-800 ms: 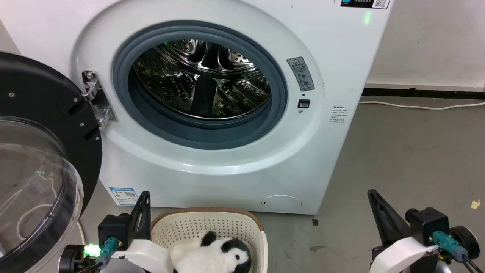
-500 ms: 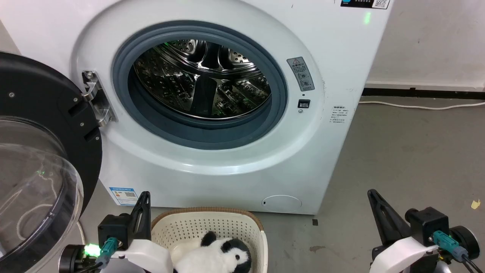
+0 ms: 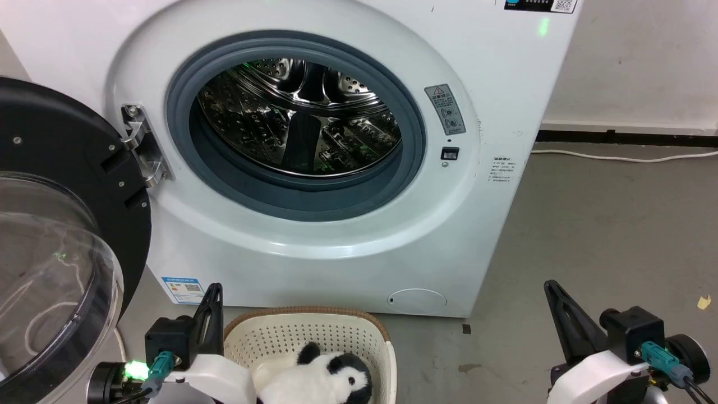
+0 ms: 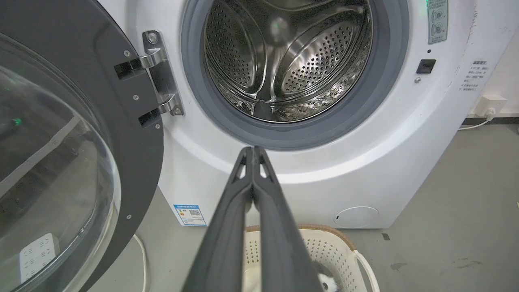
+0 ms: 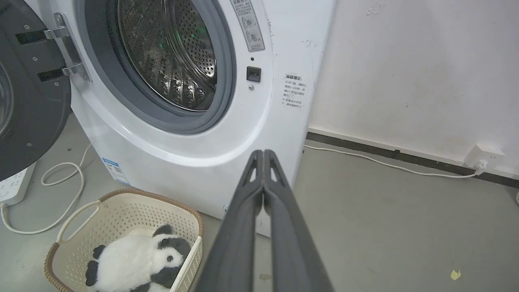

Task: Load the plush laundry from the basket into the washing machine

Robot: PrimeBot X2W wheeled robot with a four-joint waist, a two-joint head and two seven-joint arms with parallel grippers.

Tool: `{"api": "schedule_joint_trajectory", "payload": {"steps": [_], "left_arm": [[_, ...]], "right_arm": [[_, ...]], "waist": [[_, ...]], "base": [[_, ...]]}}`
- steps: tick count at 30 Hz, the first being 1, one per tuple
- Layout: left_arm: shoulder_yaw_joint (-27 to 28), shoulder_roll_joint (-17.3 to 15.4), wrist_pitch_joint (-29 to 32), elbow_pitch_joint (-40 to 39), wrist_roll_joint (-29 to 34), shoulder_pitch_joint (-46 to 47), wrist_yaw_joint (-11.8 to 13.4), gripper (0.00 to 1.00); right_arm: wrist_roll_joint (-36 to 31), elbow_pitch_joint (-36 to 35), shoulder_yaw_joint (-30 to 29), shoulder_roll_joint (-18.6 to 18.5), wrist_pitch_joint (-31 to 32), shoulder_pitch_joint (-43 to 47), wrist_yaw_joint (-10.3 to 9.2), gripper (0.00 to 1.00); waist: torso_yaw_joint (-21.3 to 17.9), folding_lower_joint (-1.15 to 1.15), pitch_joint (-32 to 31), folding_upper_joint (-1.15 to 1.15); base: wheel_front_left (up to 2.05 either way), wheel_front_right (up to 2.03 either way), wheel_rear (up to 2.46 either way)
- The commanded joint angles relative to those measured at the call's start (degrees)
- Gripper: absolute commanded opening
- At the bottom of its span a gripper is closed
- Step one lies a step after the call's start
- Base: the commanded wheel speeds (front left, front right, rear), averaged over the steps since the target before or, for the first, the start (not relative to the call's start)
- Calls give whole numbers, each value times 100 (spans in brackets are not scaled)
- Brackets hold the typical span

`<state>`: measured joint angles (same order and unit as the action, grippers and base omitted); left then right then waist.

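Note:
A fluffy white-and-black panda (image 3: 325, 380) (image 5: 136, 261) lies inside the cream perforated basket (image 3: 314, 331) (image 5: 121, 213) (image 4: 324, 247) on the floor, right below the washing machine (image 3: 348, 235) (image 4: 365, 134) (image 5: 162, 138). The washer's steel drum (image 3: 300, 118) (image 4: 290, 61) holds nothing, and its black-framed clear door (image 3: 50, 235) (image 4: 61, 142) is swung wide to the left. My left gripper (image 3: 213, 292) (image 4: 252, 150) is shut and empty, just left of the basket. Far to the basket's right, my right gripper (image 3: 551, 287) (image 5: 263, 153) is likewise shut and empty.
Grey concrete floor (image 3: 606, 235) spreads to the right of the washer. A white cable (image 3: 622, 157) runs along the wall base to a socket (image 5: 484, 156). More white cord (image 5: 61, 178) and a power strip (image 5: 12, 188) lie on the floor under the open door.

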<state>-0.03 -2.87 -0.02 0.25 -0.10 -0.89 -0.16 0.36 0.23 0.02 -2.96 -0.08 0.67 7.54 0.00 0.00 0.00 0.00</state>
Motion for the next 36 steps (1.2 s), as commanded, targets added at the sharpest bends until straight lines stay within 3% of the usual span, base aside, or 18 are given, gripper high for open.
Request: {"api": "schedule_joint_trajectory", "payload": {"steps": [1,10,11,12,13,36], "left_arm": [[3,0,2,-25,10,89,16,0],[3,0,2,-25,10,89,16,0],[-1,0,-2,1,-1,-3,-1,100],[2,0,-3,3,-1,-3,0,0],[2,0,0,2,0,-3,-1,100],[-199,0,-240,146,-150,4,109,100]], "right_arm": [[-36,-23,-2,8,8,-67,-5,0],[-36,-23,-2,8,8,-67,-5,0],[6,2,2,0,-2,2,0,100],[7,2,3,0,-3,2,0,0],[3,3,4,0,0,2,0,100],[208,-62,-99,1,-239,36,-1,100]], "waist": [[0,0,0,0],[0,0,0,0],[0,0,0,0],[0,0,0,0],[0,0,0,0],[-55,0,66,0]], "base": [[0,0,0],[0,0,0],[0,0,0],[0,0,0],[0,0,0],[0,0,0]]}}
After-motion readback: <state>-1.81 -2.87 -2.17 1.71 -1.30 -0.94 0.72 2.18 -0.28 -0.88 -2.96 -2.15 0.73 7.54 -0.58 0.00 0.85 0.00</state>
